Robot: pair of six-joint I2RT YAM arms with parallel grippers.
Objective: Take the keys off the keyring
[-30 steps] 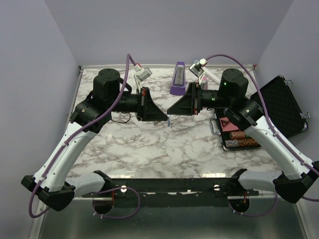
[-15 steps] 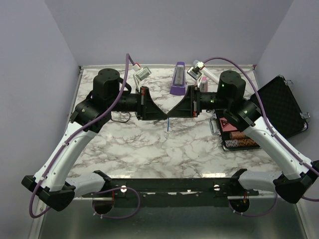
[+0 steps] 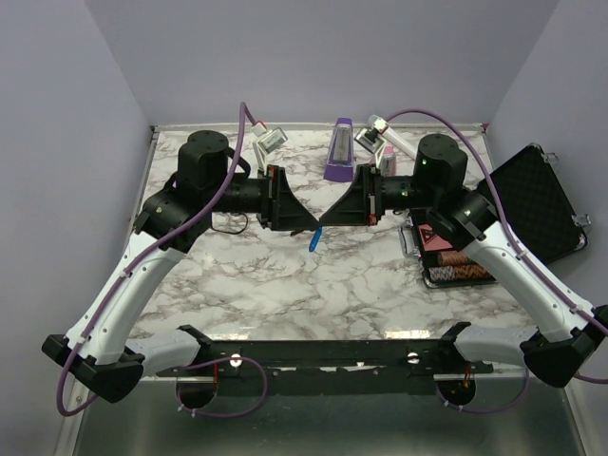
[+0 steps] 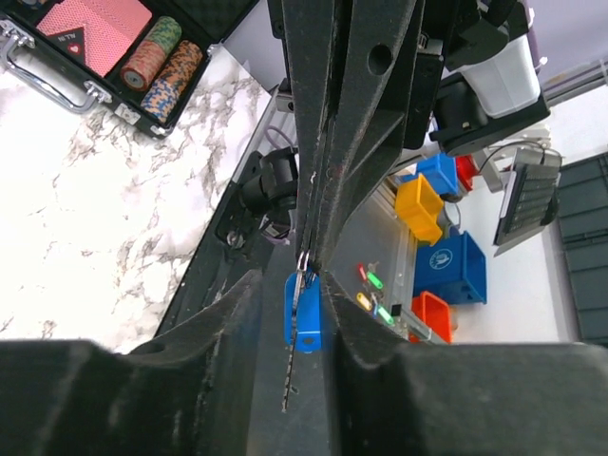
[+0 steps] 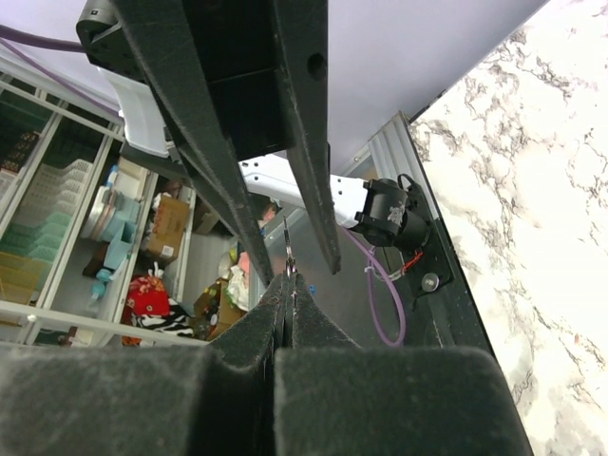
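My two grippers meet tip to tip above the middle of the marble table (image 3: 285, 285). My right gripper (image 3: 324, 223) is shut on the thin metal keyring (image 5: 288, 249), which stands up from its pads in the right wrist view. A small bright-blue key (image 3: 313, 239) hangs from the ring below the tips, tilted. In the left wrist view the blue key (image 4: 304, 309) and a thin metal blade hang between the fingers of my left gripper (image 4: 293, 281). Its jaws stand apart, with the key close against one finger. In the top view the left gripper (image 3: 314, 226) sits just left of the right one.
A purple metronome (image 3: 340, 150) stands at the back centre, with a pink item (image 3: 388, 152) beside it. An open black case (image 3: 537, 204) with poker chips (image 3: 458, 266) lies at the right. A thin black cable (image 3: 224, 228) lies under the left arm.
The grippers' tips have closed the small gap between them. The key, first hanging straight down, has swung and now shows bright blue, tilted to the lower left.
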